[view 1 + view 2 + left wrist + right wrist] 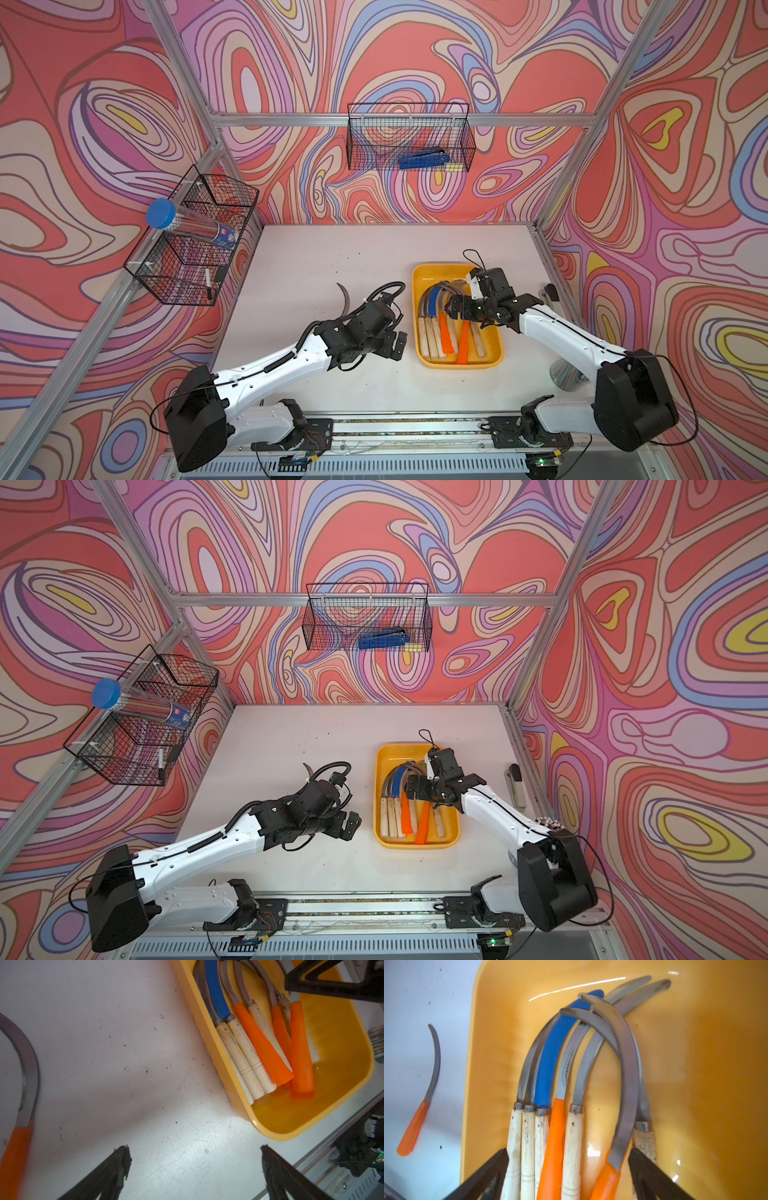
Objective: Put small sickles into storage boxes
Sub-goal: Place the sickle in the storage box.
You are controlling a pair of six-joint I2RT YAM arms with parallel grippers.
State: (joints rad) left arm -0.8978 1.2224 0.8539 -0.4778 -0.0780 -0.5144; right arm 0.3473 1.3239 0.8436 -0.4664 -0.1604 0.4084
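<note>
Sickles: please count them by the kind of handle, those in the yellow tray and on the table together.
Pale wooden handles: 5, all in the yellow tray.
Orange handles: 4; 3 in the tray, one partly covered, and the lone sickle on the table.
Total: 9 sickles.

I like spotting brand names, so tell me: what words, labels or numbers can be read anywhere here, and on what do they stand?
No text here is readable.
Tube in the side basket: a red and blue label, too small to read.
Blue tool in the back basket: no lettering can be made out.
Sickles and tray: small marks show on one blade, unreadable even close up.
</note>
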